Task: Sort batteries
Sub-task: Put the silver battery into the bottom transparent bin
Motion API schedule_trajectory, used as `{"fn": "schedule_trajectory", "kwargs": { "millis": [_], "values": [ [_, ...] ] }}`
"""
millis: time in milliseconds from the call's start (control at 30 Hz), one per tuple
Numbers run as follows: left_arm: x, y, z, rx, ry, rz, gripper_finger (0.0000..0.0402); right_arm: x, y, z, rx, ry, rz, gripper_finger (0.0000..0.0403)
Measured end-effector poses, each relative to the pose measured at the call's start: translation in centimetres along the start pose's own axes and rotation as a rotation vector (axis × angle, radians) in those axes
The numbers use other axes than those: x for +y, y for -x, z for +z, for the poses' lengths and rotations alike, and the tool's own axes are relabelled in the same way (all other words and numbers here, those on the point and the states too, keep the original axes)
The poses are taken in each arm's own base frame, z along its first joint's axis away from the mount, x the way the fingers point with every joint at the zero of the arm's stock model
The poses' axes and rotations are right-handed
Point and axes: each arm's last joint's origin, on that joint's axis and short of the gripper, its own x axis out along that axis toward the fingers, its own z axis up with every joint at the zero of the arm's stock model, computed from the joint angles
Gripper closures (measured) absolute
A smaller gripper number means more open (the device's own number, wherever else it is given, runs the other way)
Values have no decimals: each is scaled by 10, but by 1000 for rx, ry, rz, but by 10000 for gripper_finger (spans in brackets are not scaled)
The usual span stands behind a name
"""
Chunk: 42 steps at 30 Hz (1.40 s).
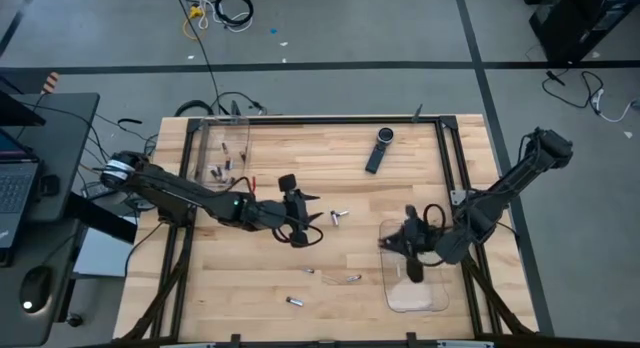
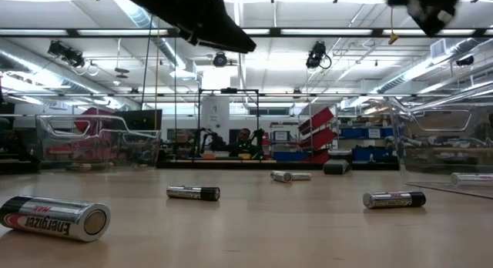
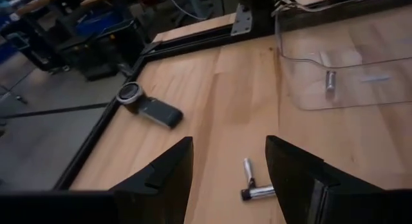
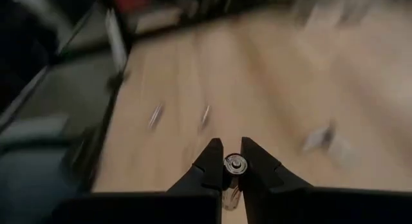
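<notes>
The right gripper [image 4: 232, 165] is carrying a battery [image 4: 232, 163] clamped between its fingers, needing release into the tray [image 1: 430, 300], while the left gripper [image 3: 228, 169], fingers apart, is lining up on the pair of batteries [image 3: 252, 184] just ahead.

The pale wooden table [image 1: 330, 158] (dark-framed) carries a clear bin [image 1: 222, 153] at far left, a clear tray [image 1: 415, 288] at near right, a black remote-like device [image 1: 379, 150] far centre, and loose batteries [image 1: 340, 216] scattered mid-table and nearer.
</notes>
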Motion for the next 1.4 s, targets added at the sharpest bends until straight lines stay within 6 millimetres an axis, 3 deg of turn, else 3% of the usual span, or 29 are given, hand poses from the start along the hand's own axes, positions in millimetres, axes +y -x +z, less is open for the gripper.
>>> {"fn": "schedule_trajectory", "kwargs": {
  "millis": [167,300,433,733,1167,1267,1400],
  "values": [
    [6,8,1,32,-4,18,209,-10,8,-20,351,-222,55,379],
    [6,9,-1,49,-15,18,209,-19,12,-36,596,-344,-45,379],
    [6,9,-5,86,-37,15,209,-26,11,-48,723,-407,-182,377],
    [6,10,-9,120,-54,12,208,-34,-4,-57,765,-461,-340,368],
    [5,11,-17,197,-89,-17,208,-34,-10,-62,789,-439,-375,331],
    [3,12,-21,234,-100,-103,208,-33,-10,-62,786,-443,-368,329],
    [-4,15,-27,279,-141,-386,208,-25,-11,-50,767,-434,-318,332]
  ]
}}
